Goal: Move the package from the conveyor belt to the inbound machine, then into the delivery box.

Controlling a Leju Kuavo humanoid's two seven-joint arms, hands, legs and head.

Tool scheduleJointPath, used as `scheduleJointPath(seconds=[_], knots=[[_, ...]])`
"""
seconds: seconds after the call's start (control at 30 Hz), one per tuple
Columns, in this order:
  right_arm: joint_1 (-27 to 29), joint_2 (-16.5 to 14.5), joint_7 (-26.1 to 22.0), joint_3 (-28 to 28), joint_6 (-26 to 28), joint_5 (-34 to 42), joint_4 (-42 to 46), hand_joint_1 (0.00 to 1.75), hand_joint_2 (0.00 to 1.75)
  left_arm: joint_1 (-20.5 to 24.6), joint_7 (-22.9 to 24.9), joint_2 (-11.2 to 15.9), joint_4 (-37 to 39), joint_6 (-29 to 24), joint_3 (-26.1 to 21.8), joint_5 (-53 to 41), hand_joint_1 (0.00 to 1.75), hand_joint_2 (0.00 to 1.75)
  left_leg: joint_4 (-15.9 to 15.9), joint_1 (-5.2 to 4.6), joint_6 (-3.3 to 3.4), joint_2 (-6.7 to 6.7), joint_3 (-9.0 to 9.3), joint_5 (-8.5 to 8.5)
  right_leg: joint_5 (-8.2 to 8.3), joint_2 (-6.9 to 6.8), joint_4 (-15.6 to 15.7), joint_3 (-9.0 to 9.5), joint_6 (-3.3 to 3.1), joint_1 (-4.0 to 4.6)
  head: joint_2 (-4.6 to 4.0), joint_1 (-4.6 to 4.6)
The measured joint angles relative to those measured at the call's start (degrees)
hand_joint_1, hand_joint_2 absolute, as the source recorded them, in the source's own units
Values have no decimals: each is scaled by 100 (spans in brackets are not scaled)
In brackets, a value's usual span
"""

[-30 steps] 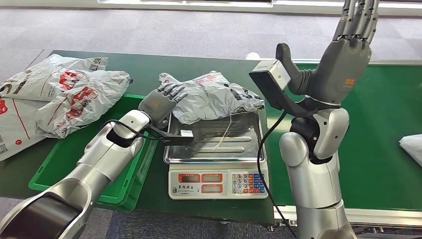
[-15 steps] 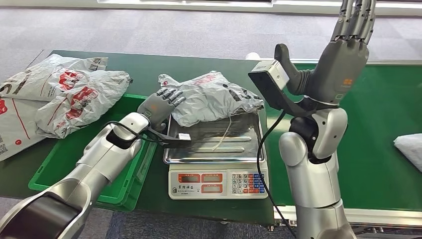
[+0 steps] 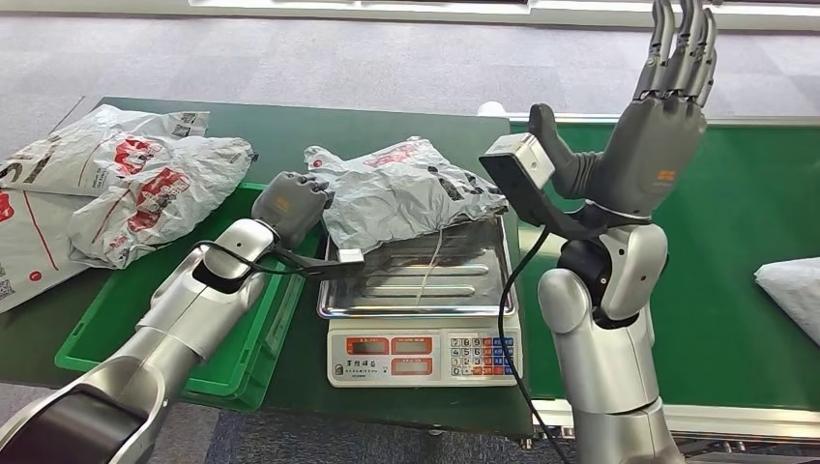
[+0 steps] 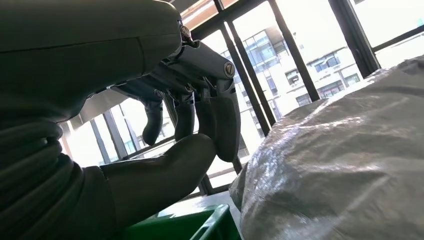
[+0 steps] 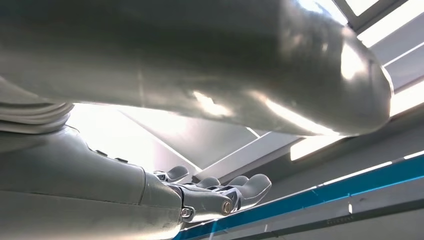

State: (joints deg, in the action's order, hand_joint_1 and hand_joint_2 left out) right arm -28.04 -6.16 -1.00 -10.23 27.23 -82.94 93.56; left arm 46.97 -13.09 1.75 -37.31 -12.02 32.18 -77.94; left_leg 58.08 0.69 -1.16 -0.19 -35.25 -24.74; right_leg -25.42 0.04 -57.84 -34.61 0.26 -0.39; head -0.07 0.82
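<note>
Package (image 3: 401,188): grey crumpled plastic mailer with red print, centre of the head view, lying across the far part of the steel tray and hanging over its far edge; in the left wrist view (image 4: 340,160) a silvery wrinkled bulk in the right half of the frame.
Inbound machine (image 3: 424,356): weighing scale with steel tray, three displays and a keypad, lower centre of the head view, on the dark green table.
Left hand (image 3: 288,201): left of centre in the head view, beside the package's left end, over the gap between crate and tray; contact not clear from there. In the left wrist view (image 4: 197,107), fingers bent down toward the thumb with a narrow gap, nothing between them, package surface just beside the fingertips.
Right hand (image 3: 667,106): upper right of the head view, raised high, fingers straight and close together pointing up, thumb out to the side, holding nothing; in the right wrist view (image 5: 220,192), extended fingers against ceiling lights.
Delivery box (image 3: 227,372): green crate, lower left of the head view, just beside the scale, under the left forearm.
Conveyor belt (image 3: 754,213): green surface along the right side of the head view, carrying a second grey parcel (image 3: 791,293) at the right edge.
Other parcels (image 3: 106,188): white and grey bags with red print, piled upper left of the head view.
</note>
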Motion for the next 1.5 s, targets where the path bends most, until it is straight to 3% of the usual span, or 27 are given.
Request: scheduleJointPath(seconds=[0.53,0.67,0.77,0.93,1.5], knots=[[95,-2,66,0,2,-93,33,0,0,-215,132,78,-466,-106,-529,-385,175,175,0,0,0,0,0,0,0,0,0,0,0,0,0,-1],[126,-3,80,0,-5,-133,74,0,0,-235,341,74,-551,-293,-698,-549,0,175,0,0,0,0,0,0,0,0,0,-1,0,1,0,-1],[161,-4,81,0,-15,-161,115,0,0,-240,382,54,-647,-267,-879,-622,0,175,0,0,0,0,0,0,0,0,0,-1,0,0,0,-1],[128,-29,114,0,-283,-178,113,0,0,-228,-425,-101,-538,236,-1175,-208,0,175,0,0,0,-1,-1,0,0,-3,0,0,0,-1,0,0],[-21,-37,204,0,-429,-243,-64,0,0,-108,-304,-386,239,86,-1169,-458,0,175,1,0,0,-1,-1,0,0,-1,0,-2,0,0,0,0]])
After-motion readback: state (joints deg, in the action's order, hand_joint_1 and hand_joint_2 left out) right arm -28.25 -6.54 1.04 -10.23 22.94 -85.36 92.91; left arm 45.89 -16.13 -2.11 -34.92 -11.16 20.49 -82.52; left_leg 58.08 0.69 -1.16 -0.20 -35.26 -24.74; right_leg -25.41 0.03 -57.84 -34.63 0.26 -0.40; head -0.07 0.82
